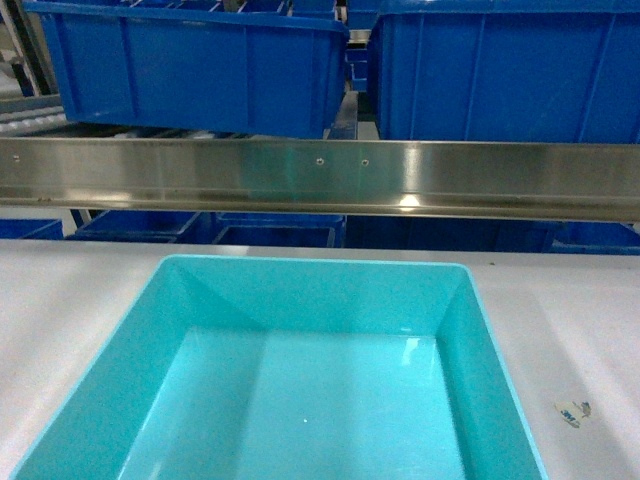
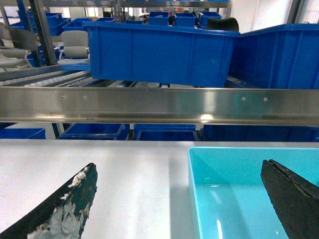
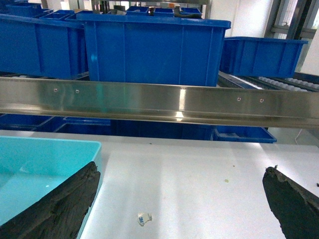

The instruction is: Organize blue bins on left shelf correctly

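From the head camera, an empty turquoise bin (image 1: 300,390) sits on the white table (image 1: 560,320) below the steel crossbar (image 1: 320,175) of the left shelf, where royal-blue bins (image 1: 200,65) rest on rollers. The left wrist view shows the left gripper (image 2: 179,199) spread wide in the air, facing the shelf. In the right wrist view the right gripper (image 3: 182,204) gapes toward the shelf; the tub looks light, stiff and slick, best pinched at the rims.

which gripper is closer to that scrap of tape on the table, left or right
Right. The tape scrap lies on the table below and ahead of the right gripper, just outside the turquoise bin. The left gripper is in the air on the bin's opposite side.
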